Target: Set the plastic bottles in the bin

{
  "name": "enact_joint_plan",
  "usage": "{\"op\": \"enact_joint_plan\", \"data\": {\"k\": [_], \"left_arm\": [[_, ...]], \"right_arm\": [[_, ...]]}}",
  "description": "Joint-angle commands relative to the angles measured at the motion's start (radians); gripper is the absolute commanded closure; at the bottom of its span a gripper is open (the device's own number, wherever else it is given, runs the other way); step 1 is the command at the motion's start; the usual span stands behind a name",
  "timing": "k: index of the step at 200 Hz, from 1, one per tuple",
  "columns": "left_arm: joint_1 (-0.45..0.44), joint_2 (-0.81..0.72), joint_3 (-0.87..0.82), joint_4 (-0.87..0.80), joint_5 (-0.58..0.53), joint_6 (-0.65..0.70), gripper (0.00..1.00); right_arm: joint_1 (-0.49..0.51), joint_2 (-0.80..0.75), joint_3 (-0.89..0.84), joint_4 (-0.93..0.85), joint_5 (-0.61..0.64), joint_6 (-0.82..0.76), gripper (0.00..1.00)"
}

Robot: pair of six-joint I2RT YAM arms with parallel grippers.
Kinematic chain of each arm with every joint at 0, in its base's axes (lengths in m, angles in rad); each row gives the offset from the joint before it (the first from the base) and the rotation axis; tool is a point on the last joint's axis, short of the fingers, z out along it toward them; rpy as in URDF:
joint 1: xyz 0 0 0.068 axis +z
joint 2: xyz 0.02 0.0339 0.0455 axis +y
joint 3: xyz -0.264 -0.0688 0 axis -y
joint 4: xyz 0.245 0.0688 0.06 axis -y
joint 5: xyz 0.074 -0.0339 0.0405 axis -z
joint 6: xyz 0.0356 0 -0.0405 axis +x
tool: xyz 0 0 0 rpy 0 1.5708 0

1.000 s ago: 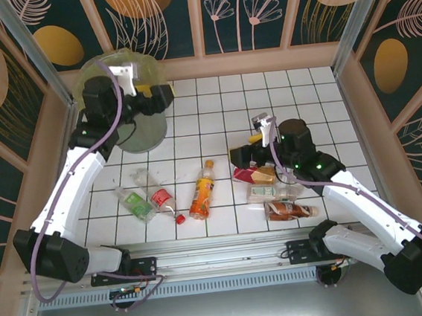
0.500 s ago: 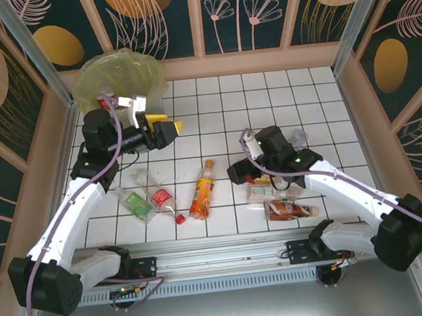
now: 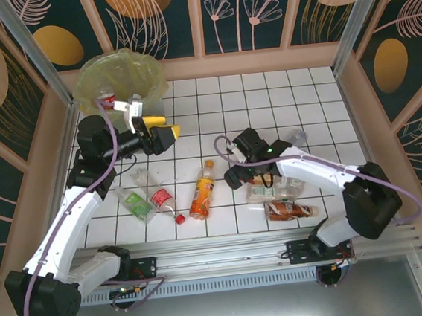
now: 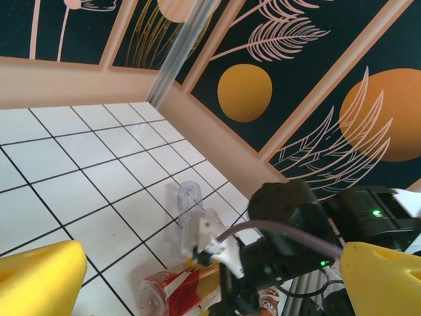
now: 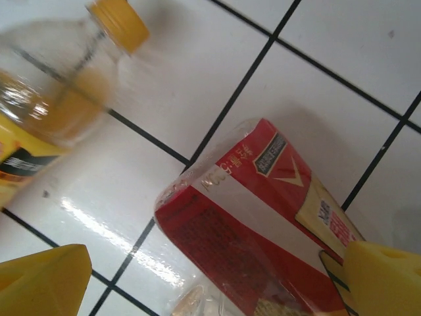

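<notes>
The bin, lined with a yellow-green bag, stands at the back left with a red-labelled bottle inside. My left gripper hangs open and empty in front of the bin, yellow fingers wide apart. My right gripper is low and open over a red-labelled bottle lying on the tiles between its fingers. An orange bottle lies left of it, with its cap in the right wrist view. A green-labelled bottle and a red-labelled one lie at front left.
More crushed bottles lie clustered by the right arm, with one brown-red one nearest the front rail. A clear bottle lies behind the right arm. Patterned walls close in the tiled floor on three sides.
My left gripper has come away from over the bin toward the front right, and a bottle now shows inside the bin. My right gripper has moved down over the red-labelled bottle.
</notes>
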State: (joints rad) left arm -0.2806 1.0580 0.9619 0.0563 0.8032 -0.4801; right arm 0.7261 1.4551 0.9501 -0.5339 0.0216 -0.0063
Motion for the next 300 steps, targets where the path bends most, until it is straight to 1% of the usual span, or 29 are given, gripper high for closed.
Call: {"op": "enact_joint_plan", "data": {"k": [1,43,71,104,140,196,219,244,264,300], "left_arm": [[0.003,-0.019,-0.005,0.007,-0.002,0.021,0.01],[0.004,-0.010,-0.006,0.010,0.000,0.017,0.01],[0.003,-0.011,-0.008,0.008,-0.001,0.017,0.01],[0.003,-0.006,-0.008,0.005,-0.005,0.016,0.01],[0.003,-0.009,-0.009,0.005,-0.001,0.015,0.01],[0.003,-0.016,-0.014,0.014,0.004,0.006,0.01],[0.004,-0.019,-0.014,0.019,0.010,0.001,0.01],[0.003,-0.023,-0.015,0.022,0.011,-0.002,0.01],[0.003,-0.026,-0.016,0.022,0.011,-0.001,0.01],[0.003,-0.030,-0.017,0.021,0.009,0.000,0.01]], "right_arm": [[0.023,0.054,0.041,-0.060,0.087,-0.044,0.01],[0.049,0.151,0.068,-0.057,0.200,-0.082,0.01],[0.052,0.177,0.083,-0.035,0.239,-0.092,0.01],[0.057,0.150,0.098,-0.008,0.208,-0.084,0.01],[0.056,0.046,0.074,0.005,0.135,-0.040,0.01],[0.068,-0.062,0.047,-0.118,0.165,0.126,0.01],[0.075,-0.077,0.057,-0.187,0.204,0.173,0.01],[0.078,-0.058,0.073,-0.258,0.227,0.197,0.01],[0.084,-0.042,0.081,-0.267,0.211,0.188,0.01],[0.093,0.032,0.121,-0.317,0.250,0.196,0.01]]}}
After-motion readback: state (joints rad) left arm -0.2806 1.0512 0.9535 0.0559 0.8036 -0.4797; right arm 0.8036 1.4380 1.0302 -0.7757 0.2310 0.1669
